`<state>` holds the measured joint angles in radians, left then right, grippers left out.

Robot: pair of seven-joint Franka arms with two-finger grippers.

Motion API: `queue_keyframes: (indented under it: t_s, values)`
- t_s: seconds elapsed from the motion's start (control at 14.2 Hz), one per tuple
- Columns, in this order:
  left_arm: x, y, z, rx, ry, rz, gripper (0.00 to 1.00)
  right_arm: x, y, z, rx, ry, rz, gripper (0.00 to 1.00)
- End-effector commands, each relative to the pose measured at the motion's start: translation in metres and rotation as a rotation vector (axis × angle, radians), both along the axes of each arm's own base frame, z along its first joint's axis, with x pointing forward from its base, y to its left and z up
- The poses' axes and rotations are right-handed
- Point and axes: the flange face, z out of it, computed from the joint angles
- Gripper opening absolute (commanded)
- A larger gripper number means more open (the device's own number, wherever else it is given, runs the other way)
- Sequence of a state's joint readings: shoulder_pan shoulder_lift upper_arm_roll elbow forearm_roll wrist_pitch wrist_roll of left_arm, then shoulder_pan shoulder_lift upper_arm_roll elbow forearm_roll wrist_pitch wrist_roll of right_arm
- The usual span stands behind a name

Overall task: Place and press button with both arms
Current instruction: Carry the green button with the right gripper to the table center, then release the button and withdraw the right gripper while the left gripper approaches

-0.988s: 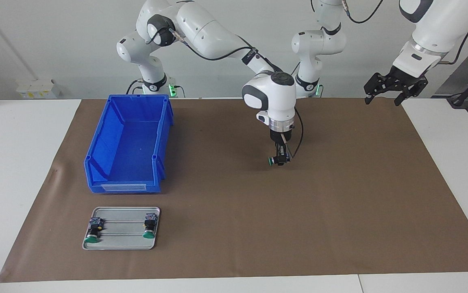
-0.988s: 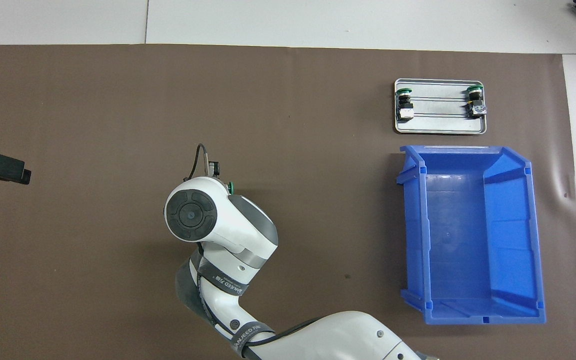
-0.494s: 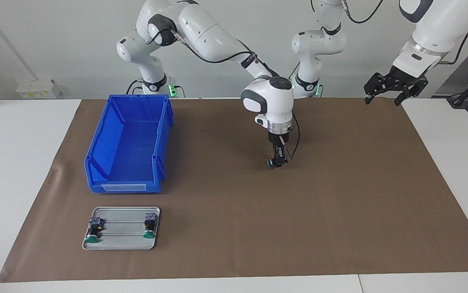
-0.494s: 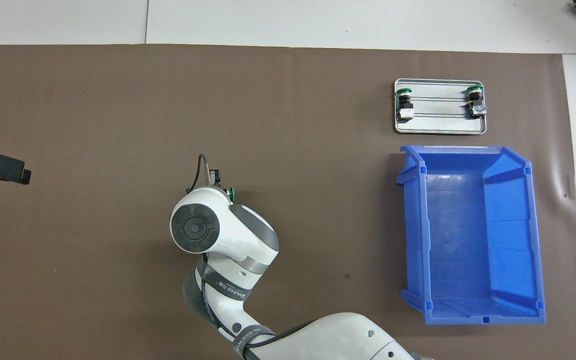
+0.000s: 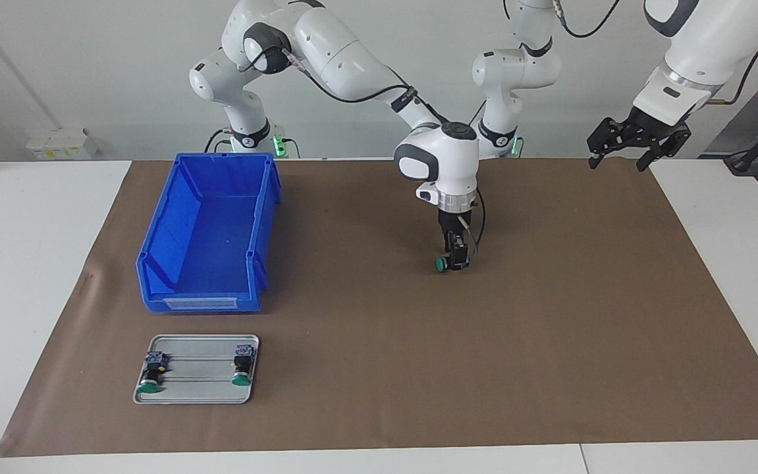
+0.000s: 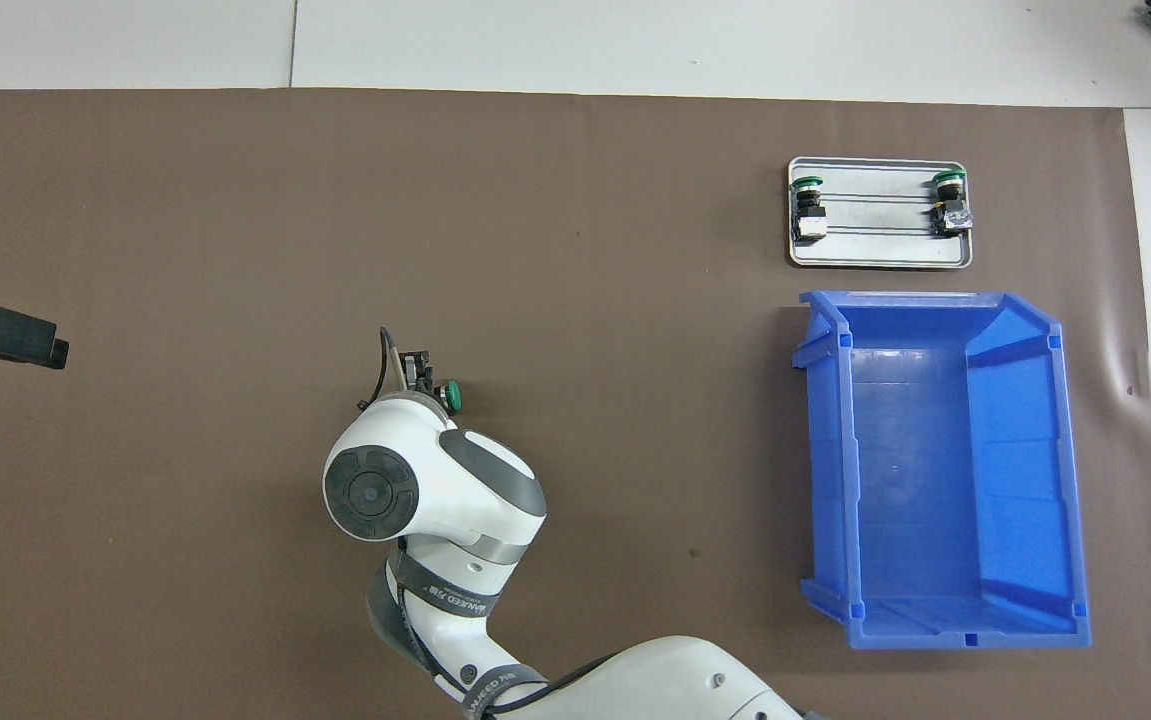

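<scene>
The button (image 5: 445, 263) is a small switch with a round green cap on a stubby black body. It lies on its side on the brown mat, near the middle of the surface, its cap pointing toward the right arm's end. The right hand (image 5: 459, 258) stands over its black body, reaching down at a slant. The right arm (image 5: 352, 62) is white with grey joint rings. The left arm (image 5: 688, 49) waits raised at its own end, its black hand (image 5: 639, 141) spread wide.
</scene>
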<state>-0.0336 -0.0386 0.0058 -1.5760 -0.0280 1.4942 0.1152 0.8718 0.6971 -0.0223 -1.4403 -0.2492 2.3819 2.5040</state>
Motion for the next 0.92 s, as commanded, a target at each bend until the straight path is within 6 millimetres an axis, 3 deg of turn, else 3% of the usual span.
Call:
queue_keyframes:
  t_s: [0.0, 0.14, 0.21, 0.42, 0.85]
  values:
    - [-0.003, -0.010, 0.001, -0.011, -0.045, -0.030, 1.00, 0.004, -0.002, 0.023, -0.004, -0.046, 0.052, 1.00]
    - [0.002, -0.015, -0.004, -0.012, -0.079, -0.100, 1.00, 0.010, -0.012, 0.053, -0.020, -0.069, 0.121, 1.00]
    - [-0.002, -0.022, -0.007, -0.013, -0.079, -0.201, 1.00, 0.024, -0.030, 0.073, -0.028, -0.086, 0.147, 1.00]
    - [-0.010, -0.045, -0.023, -0.015, -0.100, -0.367, 1.00, 0.042, -0.107, 0.127, -0.103, -0.115, 0.316, 1.00]
    - [-0.018, -0.096, -0.058, -0.017, -0.192, -0.840, 1.00, 0.090, -0.283, 0.163, -0.380, -0.044, 0.737, 1.00]
